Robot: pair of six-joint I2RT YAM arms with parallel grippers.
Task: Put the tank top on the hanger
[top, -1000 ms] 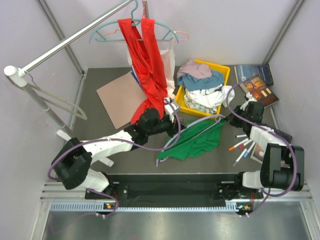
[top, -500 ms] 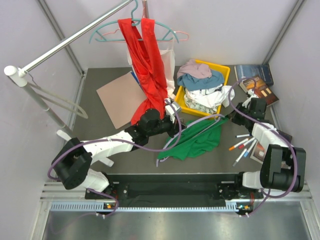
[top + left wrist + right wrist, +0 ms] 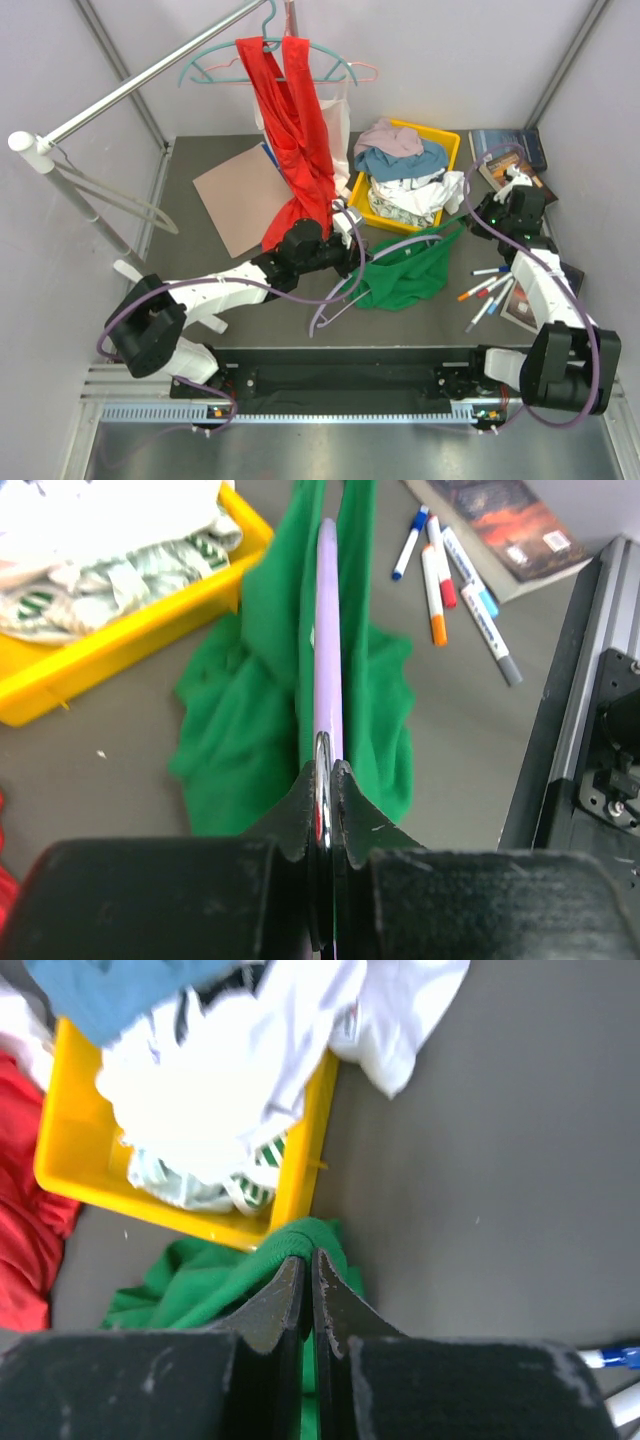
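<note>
Setting: dark grey worktop between pale walls, with a metal clothes rail up at the left.
Tank top: bright green fabric tank top, bunched mid-worktop just in front of a yellow plastic bin, its right-hand edge drawn up off the surface.
Hanger: thin pale lavender plastic hanger, run through the green cloth, with fabric falling to both sides of it in the left wrist view.
Left tool: left tool, clenched on the middle of the hanger.
Right tool: right tool, pinched shut on a fold at the tank top's edge, near the bin's corner.
Key relation: one arm of the hanger pointing straight away from the left tool toward the right tool, cloth between the two. Right tool nearer the free fabric, so probably the one to draw it along the bar.
Further out: coloured markers and books to the right, a brown cardboard sheet to the left, a long red tank top hanging from the rail.
</note>
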